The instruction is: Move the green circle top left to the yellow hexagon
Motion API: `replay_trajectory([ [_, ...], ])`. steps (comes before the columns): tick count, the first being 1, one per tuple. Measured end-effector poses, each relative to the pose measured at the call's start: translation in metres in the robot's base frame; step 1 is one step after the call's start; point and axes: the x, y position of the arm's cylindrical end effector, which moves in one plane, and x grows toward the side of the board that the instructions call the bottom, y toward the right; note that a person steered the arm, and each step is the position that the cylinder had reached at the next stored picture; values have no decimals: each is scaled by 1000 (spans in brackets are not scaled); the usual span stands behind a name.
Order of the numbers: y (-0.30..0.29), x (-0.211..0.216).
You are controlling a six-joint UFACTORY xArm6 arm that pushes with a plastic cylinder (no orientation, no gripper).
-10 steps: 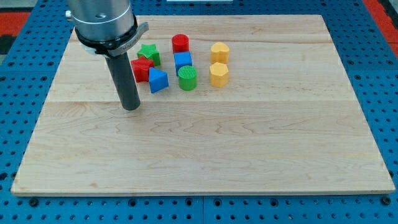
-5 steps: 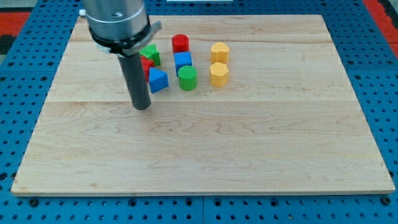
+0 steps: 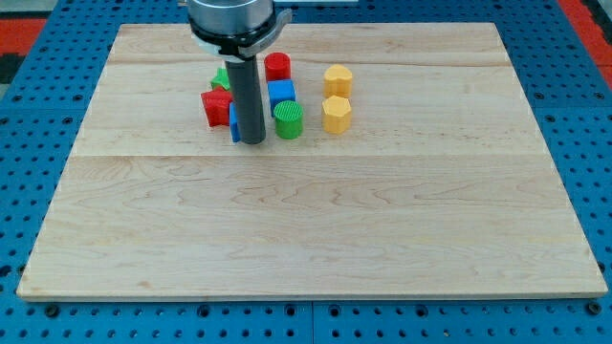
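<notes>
The green circle (image 3: 288, 119) stands on the wooden board (image 3: 316, 220) near the view's top middle. The yellow hexagon (image 3: 336, 113) is just to its right, with a small gap between them. A second yellow block (image 3: 338, 79) sits above the hexagon. My tip (image 3: 251, 141) rests on the board just left of the green circle and slightly below it. The rod covers most of a blue block (image 3: 233, 124) behind it.
A red block (image 3: 216, 106) lies left of the rod. A green star (image 3: 222, 78) shows partly behind it. A red cylinder (image 3: 277, 66) and a blue cube (image 3: 281, 93) stand above the green circle.
My tip has slid to the right, from left of the red and blue blocks to just left of the green circle. No block has visibly moved.
</notes>
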Motion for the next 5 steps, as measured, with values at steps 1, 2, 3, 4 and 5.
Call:
replay_trajectory([
  [1,26,-10],
  [2,35,-27],
  [3,35,-47],
  [4,35,-75],
  [5,50,-100],
])
